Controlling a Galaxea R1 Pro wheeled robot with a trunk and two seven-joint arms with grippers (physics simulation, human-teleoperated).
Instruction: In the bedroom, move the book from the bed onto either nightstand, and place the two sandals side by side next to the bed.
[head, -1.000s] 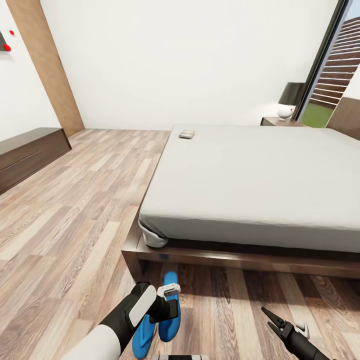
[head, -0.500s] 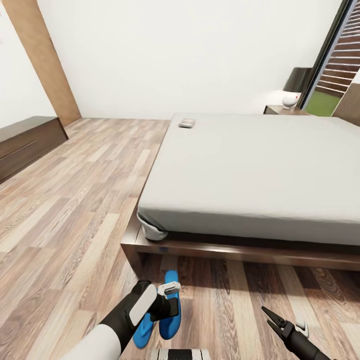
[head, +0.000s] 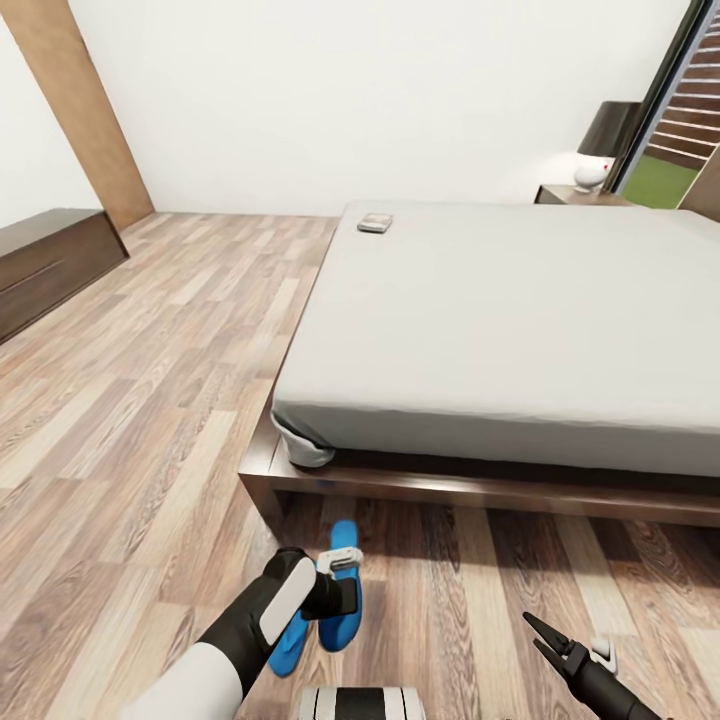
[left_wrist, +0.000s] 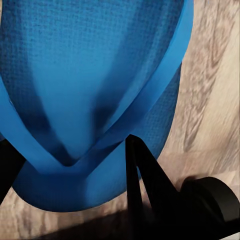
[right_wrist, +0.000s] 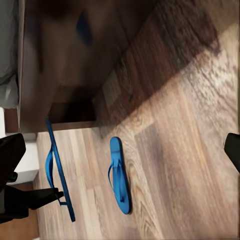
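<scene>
Blue rubber flip-flop (head: 341, 590), one of a pair, hung edge-on off the wood-plank floor (head: 130, 400), pinched by its toe strap in the left gripper (head: 335, 585); the left wrist view showed the sole (left_wrist: 90, 100) close up with a dark finger (left_wrist: 142, 175) beside the strap. Second blue flip-flop (right_wrist: 119, 176) lay flat on the planks just beside it, strap upward, near the foot corner of the low dark-framed bed (head: 400, 490). Small thin paperback book (head: 375, 223) lay on the pale grey mattress (head: 500, 330), at its far left corner. Dark brown nightstand (head: 580, 195) stood beyond the bed's far right, carrying a dark-shaded lamp with a white base. Right gripper (head: 548, 640) hovered low over the floor, jaws parted, holding nothing. Long low dark cabinet (head: 50, 265) stood by the left wall.
</scene>
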